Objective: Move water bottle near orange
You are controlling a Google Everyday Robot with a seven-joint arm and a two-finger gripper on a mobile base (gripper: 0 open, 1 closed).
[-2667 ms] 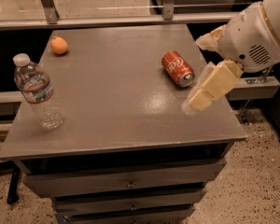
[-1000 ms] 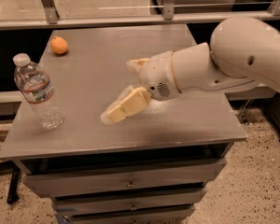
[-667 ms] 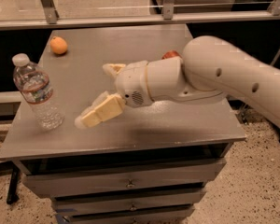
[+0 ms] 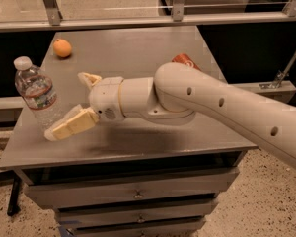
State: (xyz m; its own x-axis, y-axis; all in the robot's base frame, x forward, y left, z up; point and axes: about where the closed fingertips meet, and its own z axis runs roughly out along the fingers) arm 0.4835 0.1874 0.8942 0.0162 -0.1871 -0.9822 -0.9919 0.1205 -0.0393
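The water bottle [image 4: 36, 93], clear ribbed plastic with a white cap and a white, red and blue label, stands upright at the left edge of the grey table [image 4: 138, 48]. The orange [image 4: 62, 48] lies at the table's far left corner, well behind the bottle. My gripper [image 4: 69, 102] is open just right of the bottle. One tan finger [image 4: 71, 125] reaches to the bottle's base at the front, the other [image 4: 89, 79] is raised to the right of its upper part. The bottle is not between them.
A red soda can [image 4: 186, 61] lies on the table's right side, mostly hidden behind my white arm [image 4: 202, 100]. Drawers [image 4: 133, 194] sit under the tabletop. A metal railing with glass [image 4: 172, 4] runs behind the table.
My arm has swept left across the table from the right side near the can to the bottle. The bottle, orange and can have not moved.
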